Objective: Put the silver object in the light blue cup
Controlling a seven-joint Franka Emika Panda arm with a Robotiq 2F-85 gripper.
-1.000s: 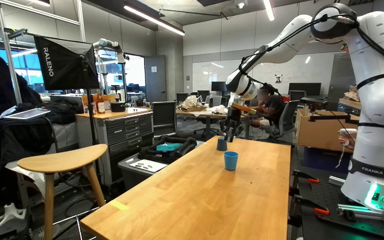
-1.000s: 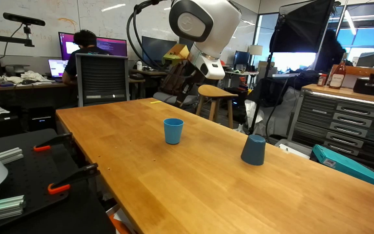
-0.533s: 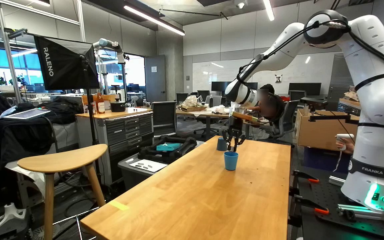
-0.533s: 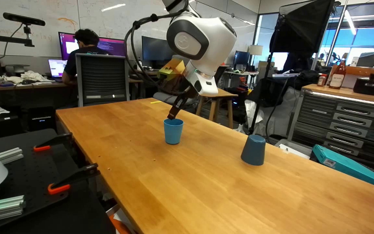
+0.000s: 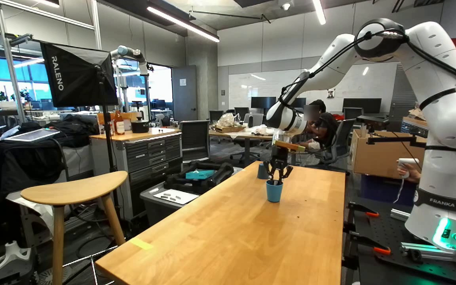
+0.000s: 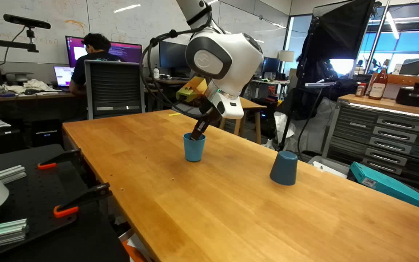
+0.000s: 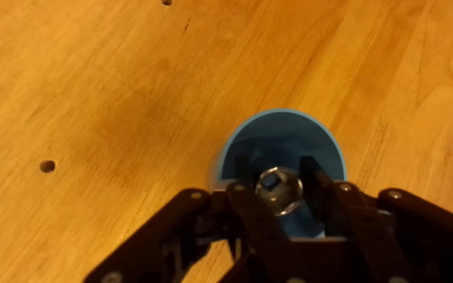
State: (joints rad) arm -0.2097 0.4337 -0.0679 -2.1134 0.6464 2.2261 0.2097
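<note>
Gripper (image 7: 275,169) has come down in this last second, from above and beside the blue cup (image 6: 194,150), and now its fingertips (image 7: 309,169) are inside the cup's mouth. In both exterior views the cup stands upright on the table (image 6: 231,211), at its same place. For the task this means, I think, that the carrying is almost finished and only the release remains to be finished. The wrist view shows the silver piece (image 7: 279,191) between the fingertips, which are apart only by about its width; so I judge it is being let go, within the mouth, but how deep I cannot tell. The arm (image 5: 331,59) arches high and reaches down; in an exterior view the fingers (image 6: 199,129) enter at a slant. The dark cup (image 6: 284,168) stands upside down, well apart.
</note>
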